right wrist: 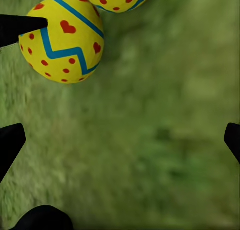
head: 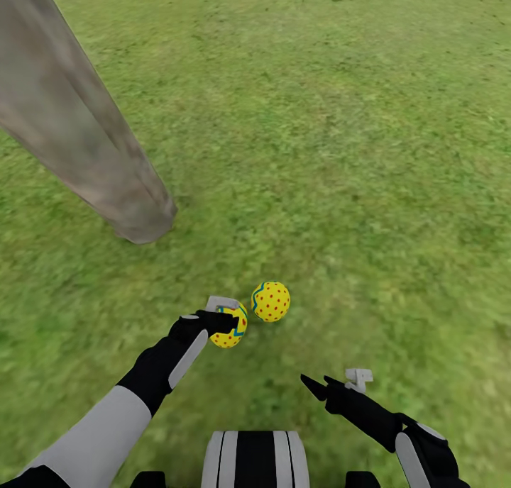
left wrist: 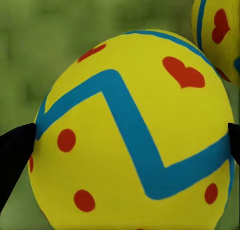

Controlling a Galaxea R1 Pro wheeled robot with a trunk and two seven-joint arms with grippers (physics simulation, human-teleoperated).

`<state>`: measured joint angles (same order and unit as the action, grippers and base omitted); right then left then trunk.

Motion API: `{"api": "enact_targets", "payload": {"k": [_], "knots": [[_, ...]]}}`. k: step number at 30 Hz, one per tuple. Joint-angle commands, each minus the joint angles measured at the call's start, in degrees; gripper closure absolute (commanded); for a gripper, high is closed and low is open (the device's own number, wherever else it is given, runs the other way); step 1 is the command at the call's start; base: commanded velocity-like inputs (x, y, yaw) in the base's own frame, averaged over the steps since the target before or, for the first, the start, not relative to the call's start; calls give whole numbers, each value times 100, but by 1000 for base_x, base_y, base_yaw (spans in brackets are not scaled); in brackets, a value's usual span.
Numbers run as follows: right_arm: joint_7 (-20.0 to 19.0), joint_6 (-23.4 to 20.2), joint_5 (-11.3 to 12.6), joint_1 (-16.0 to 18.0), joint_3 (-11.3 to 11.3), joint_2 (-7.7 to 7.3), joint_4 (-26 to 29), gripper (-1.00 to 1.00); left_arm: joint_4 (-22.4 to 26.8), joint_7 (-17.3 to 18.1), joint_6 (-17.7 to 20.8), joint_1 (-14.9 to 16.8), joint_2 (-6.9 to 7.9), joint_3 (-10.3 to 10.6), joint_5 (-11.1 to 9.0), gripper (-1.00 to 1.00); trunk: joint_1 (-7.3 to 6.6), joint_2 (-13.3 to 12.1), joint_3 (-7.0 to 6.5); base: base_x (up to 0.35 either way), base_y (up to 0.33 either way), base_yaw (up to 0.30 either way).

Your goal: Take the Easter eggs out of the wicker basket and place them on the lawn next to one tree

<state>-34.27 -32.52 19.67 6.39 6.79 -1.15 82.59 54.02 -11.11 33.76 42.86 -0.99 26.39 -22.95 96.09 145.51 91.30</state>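
left pincer (head: 226, 323): clamped across the wide middle of a zigzag egg (head: 231, 327), a black tip on each flank, low over the lawn (head: 369, 162)

right pincer (head: 328, 386): spread wide, nothing in it, hanging over bare grass near me on the right

second egg (head: 270, 301): lying on the grass just right of the held one, near the tree (head: 85, 147) whose trunk base sits far-left

how it handles: smooth, round, hard shell I'd guess, so probably slippery. Grab at the fattest part, never near the ends
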Motion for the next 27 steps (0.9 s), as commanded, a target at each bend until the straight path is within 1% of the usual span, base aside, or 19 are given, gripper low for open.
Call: {"api": "enact_targets", "payload": {"k": [1, 3, 13, 24, 25, 27], "knots": [[-6, -44, 37, 2, 8, 0, 3, -100, 23, -50, 17, 3, 2, 14, -60, 100, -1, 1, 3, 0, 0, 0], [-8, -44, 37, 2, 7, 0, 3, -100, 32, -50, 17, 3, 2, 15, -60, 100, -1, 1, 3, 0, 0, 0], [-7, -44, 37, -1, 8, 0, 3, -100, 39, -58, 17, 3, 2, 15, -60, 100, 25, 15, 225, 0, 0, 0], [-3, -44, 37, 0, 10, 0, -16, -100, 39, -58, 17, 3, 2, -9, -60, 100, 25, 15, 225, 0, 0, 0], [-2, -44, 37, 0, 10, 0, -19, -100, 39, -58, 17, 3, 2, -10, -60, -100, 25, 15, 225, 0, 0, 0], [-2, -44, 37, 2, 9, 0, -22, -100, 39, -58, 17, 3, 2, -11, -60, -100, 25, 15, 225, 0, 0, 0]]}}
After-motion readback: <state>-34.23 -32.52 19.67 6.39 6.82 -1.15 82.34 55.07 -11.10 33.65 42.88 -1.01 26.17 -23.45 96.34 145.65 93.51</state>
